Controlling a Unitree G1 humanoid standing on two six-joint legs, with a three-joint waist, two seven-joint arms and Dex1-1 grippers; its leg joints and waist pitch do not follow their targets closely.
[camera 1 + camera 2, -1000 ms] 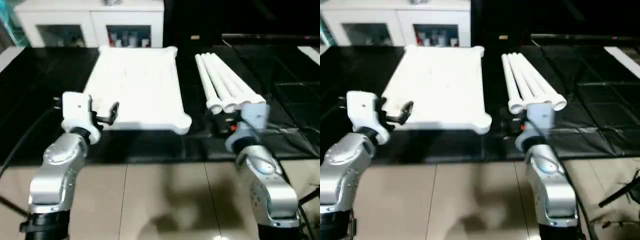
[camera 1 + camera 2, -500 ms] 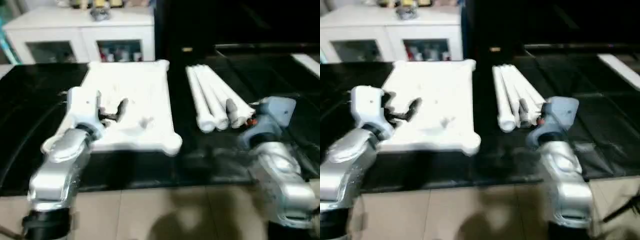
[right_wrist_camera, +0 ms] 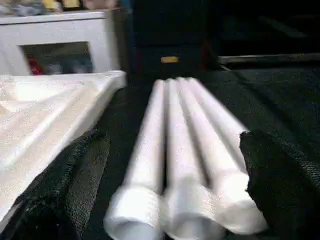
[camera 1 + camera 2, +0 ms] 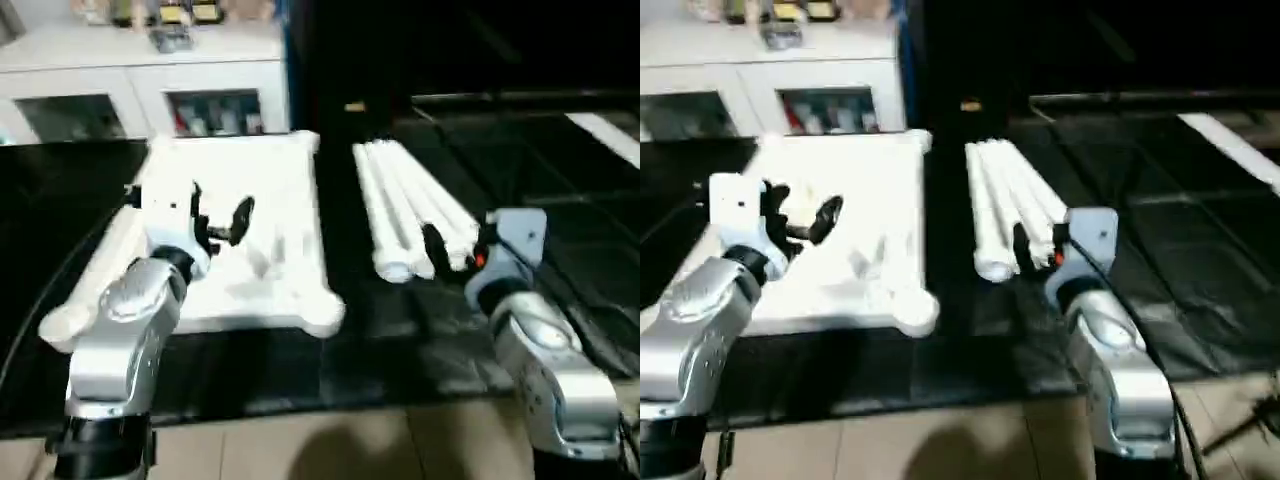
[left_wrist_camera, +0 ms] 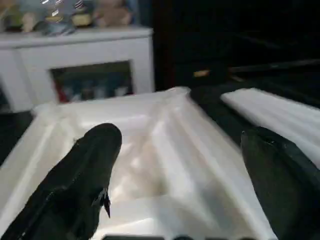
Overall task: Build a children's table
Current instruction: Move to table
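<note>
The children's table lies in parts on a black mat. Its white top (image 4: 285,185) rests with the ribbed side up, and several white legs (image 4: 400,200) lie side by side to its right. My left gripper (image 4: 220,212) hovers open over the near left part of the top; in the left wrist view its fingers (image 5: 85,175) straddle the ribbed surface (image 5: 165,150). At the near ends of the legs my right gripper (image 4: 450,250) stands open. In the right wrist view the leg ends (image 3: 185,200) lie between its fingers (image 3: 65,185), untouched.
A white glass-door cabinet (image 4: 150,95) with small items on and inside it stands behind the top. The black mat (image 4: 560,170) stretches to the right and front. Beige floor tiles (image 4: 330,450) lie near my body.
The camera has tilted and shifted. My left gripper has moved forward from the top's near left corner to above the top. My right gripper has closed in on the leg ends.
</note>
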